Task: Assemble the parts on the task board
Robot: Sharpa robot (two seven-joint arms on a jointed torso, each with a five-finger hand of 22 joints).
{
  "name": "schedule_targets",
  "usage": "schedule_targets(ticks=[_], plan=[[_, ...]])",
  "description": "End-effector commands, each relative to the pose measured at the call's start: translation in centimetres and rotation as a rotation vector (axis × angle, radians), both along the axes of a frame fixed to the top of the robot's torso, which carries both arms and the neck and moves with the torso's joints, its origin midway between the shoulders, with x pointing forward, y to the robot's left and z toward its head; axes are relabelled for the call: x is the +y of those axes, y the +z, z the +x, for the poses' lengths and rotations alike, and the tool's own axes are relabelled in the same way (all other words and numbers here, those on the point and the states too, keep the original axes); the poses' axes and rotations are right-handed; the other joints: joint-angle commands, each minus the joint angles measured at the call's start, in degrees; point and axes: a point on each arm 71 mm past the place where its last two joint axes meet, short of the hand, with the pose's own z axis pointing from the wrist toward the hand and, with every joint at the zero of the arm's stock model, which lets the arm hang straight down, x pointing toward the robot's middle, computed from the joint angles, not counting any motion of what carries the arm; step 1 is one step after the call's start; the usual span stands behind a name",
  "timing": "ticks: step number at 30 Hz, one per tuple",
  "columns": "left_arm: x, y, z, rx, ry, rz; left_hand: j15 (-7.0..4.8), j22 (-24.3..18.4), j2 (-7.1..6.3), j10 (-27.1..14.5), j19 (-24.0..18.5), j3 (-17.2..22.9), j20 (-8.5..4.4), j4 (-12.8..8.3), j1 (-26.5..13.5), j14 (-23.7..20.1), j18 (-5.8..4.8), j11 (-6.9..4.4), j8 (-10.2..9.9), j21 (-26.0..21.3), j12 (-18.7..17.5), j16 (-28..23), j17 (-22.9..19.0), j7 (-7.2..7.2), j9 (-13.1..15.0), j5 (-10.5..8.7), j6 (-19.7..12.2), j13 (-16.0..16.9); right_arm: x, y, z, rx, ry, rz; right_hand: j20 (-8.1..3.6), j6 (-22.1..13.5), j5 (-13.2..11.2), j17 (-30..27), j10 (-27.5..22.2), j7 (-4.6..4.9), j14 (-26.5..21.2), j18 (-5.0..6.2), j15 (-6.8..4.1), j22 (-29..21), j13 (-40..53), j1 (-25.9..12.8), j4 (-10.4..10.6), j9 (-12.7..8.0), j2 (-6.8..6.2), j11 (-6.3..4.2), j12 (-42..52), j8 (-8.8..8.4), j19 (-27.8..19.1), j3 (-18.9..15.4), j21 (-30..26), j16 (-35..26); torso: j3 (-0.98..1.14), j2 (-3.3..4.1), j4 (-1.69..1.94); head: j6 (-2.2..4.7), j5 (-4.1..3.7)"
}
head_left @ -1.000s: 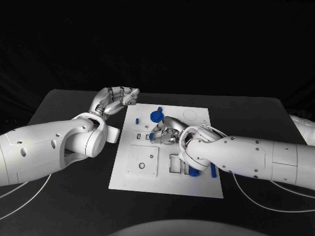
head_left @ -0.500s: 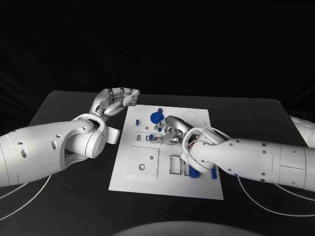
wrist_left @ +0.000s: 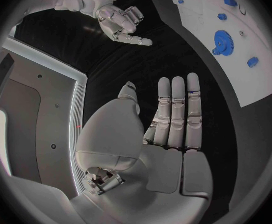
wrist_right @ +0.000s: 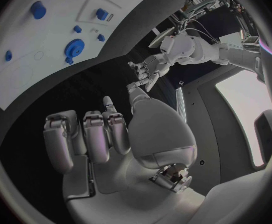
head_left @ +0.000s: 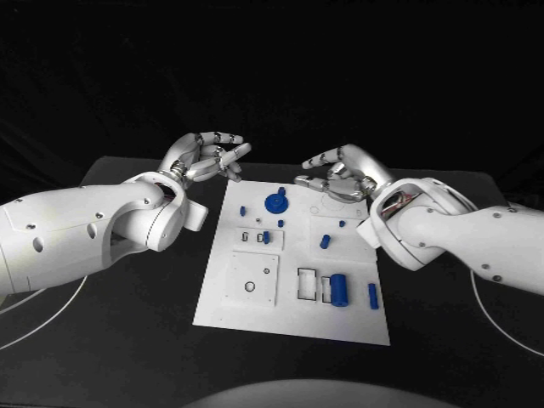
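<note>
Right now the small blue parts [head_left: 324, 240] lie scattered on the white task board [head_left: 254, 297] mid-bench, nearer me than both raised hands. My right hand [head_left: 341, 177] hovers over the board's far edge, fingers loosely curled, empty; my left hand [head_left: 208, 157], empty too, hangs off its far left corner.

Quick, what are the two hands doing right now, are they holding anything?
Left hand: open, holding nothing.
Right hand: open, holding nothing, raised over the far end of the task board.
</note>
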Motion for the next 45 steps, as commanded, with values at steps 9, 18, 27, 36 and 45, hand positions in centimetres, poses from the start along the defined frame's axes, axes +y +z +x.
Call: schedule_targets(ticks=[9,18,27,36,45], plan=[[-2.3,0.7,0.7,0.334,-0.259,0.549,0.12,48.59,-7.6,24.06,17.15,1.43,-2.45,-0.31,-7.12,31.87,-6.09,0.9,9.51,39.43,46.3,33.98,73.89,0.33,2.31,-2.09,3.73,75.78,-4.8,-1.2,-0.2,0.27,-0.098,0.108,0.31,-0.07,1.3,15.07,6.11,0.23,5.87,-0.39,0.37,15.05,15.09,-1.2,1.17,0.07,0.38,0.4,0.01,-0.22,6.0,-0.8,0.26,0.24,0.71,-0.87,-0.55,-0.04,0.82],[-3.8,0.5,1.3,0.407,-0.282,0.764,0.71,75.46,-13.28,24.06,34.46,-2.56,-1.92,0.42,-14.39,31.87,-10.31,0.88,13.36,52.7,46.3,33.98,73.89,-0.32,4.48,-1.52,10.91,75.78,-6.2,-2.0,-0.5,0.33,-0.128,0.104,0.44,-0.47,1.42,15.07,6.11,0.44,5.87,-0.39,0.56,15.05,15.09,-1.51,1.42,0.02,0.33,0.63,0.01,-0.32,6.0,-1.15,0.26,0.24,0.77,-0.96,-0.68,0.04,1.09],[-5.5,-0.5,1.2,0.456,-0.275,0.85,-1.36,75.46,-14.56,24.06,34.46,-3.54,-2.25,0.47,-19.81,31.87,-10.31,-1.61,17.43,52.7,46.3,33.98,73.89,-3.0,8.48,4.39,18.91,75.78,-7.1,-2.7,-0.6,0.363,-0.14,0.091,0.53,-0.46,1.29,15.07,6.11,0.59,5.87,-0.39,0.68,15.05,15.09,-1.71,1.62,0.05,0.44,0.79,0.01,-0.21,6.0,-1.3,0.26,0.24,0.67,-0.97,-0.71,0.02,1.07],[-6.2,-2.0,1.0,0.565,-0.256,0.903,-3.01,75.46,-12.47,24.06,34.46,-1.67,-3.28,0.4,-19.34,31.87,-10.31,-3.25,16.83,52.7,46.3,33.98,73.89,-4.69,10.71,9.54,21.95,75.78,-7.2,-3.4,-0.8,0.399,-0.138,0.075,0.74,-0.06,1.06,15.07,6.11,1.0,5.87,-0.39,0.97,15.05,15.09,-1.9,1.86,0.19,0.64,1.16,0.01,0.13,6.0,-1.54,0.26,0.24,0.65,-0.96,-0.64,-0.18,0.71],[-7.5,-3.1,1.2,0.656,-0.312,0.967,-3.49,75.46,-8.14,24.06,34.46,1.72,-3.87,0.3,-14.25,31.87,-10.31,-3.69,15.61,52.7,46.3,33.98,73.89,-5.07,12.56,15.4,21.96,75.78,-7.2,-3.8,-0.8,0.424,-0.133,0.052,0.86,-0.02,0.97,15.07,6.11,1.21,5.87,-0.39,1.11,15.05,15.09,-1.99,1.95,0.21,0.68,1.34,0.01,0.19,6.0,-1.67,0.26,0.24,0.67,-0.94,-0.74,-0.11,0.93]])
